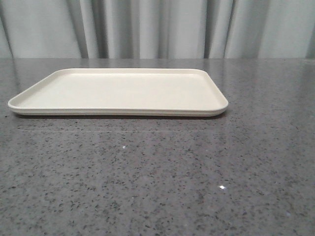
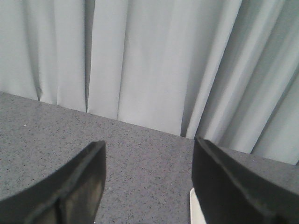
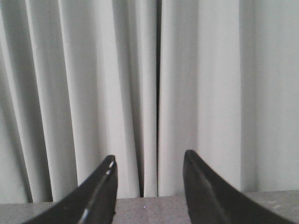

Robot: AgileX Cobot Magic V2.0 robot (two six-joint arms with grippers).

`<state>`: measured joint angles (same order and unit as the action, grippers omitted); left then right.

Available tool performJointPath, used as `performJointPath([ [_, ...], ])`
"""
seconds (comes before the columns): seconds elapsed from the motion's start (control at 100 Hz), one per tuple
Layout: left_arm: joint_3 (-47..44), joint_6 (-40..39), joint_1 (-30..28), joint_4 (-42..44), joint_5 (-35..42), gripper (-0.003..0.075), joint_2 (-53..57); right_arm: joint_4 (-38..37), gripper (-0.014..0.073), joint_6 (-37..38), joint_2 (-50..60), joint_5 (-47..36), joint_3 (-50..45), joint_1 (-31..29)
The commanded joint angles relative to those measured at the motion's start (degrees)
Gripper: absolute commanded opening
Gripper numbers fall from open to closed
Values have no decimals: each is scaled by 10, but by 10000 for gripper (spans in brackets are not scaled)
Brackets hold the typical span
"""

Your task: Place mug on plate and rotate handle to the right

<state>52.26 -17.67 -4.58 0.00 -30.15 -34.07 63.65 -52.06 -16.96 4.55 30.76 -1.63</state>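
Here, a flat cream plate (image 1: 118, 93) with low rim and rounded corners; both arms' jaws apart, holding nothing.

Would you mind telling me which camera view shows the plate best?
The front view: the whole plate lies there, bare. The left wrist view catches only a white corner beside the left gripper; the right wrist view shows none of it.

A speckled grey stone table (image 1: 157, 187) fills the foreground; pale grey pleated curtains (image 1: 162, 27) hang behind its far edge; small glints of light dot the surface.
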Motion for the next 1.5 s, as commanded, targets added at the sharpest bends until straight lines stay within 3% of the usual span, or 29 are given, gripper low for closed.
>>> performJointPath([
  [0.0,20,0,5,0,39,410,-3,5,353,-5,-11,-45,20,-3],
  [0.65,30,0,4,0,35,409,-2,7,351,-5,-10,-12,20,-3],
  [0.79,79,6,4,16,-40,409,-26,5,351,-5,-10,-11,27,-3],
  [0.98,162,55,4,44,-216,398,-77,-2,351,-6,-10,-10,42,-3],
  [1.1,179,83,4,64,-289,364,-109,-2,351,-7,-10,-10,42,-3],
  [1.49,179,131,4,67,-380,333,-197,-2,351,-7,-10,-3,42,-3],
])
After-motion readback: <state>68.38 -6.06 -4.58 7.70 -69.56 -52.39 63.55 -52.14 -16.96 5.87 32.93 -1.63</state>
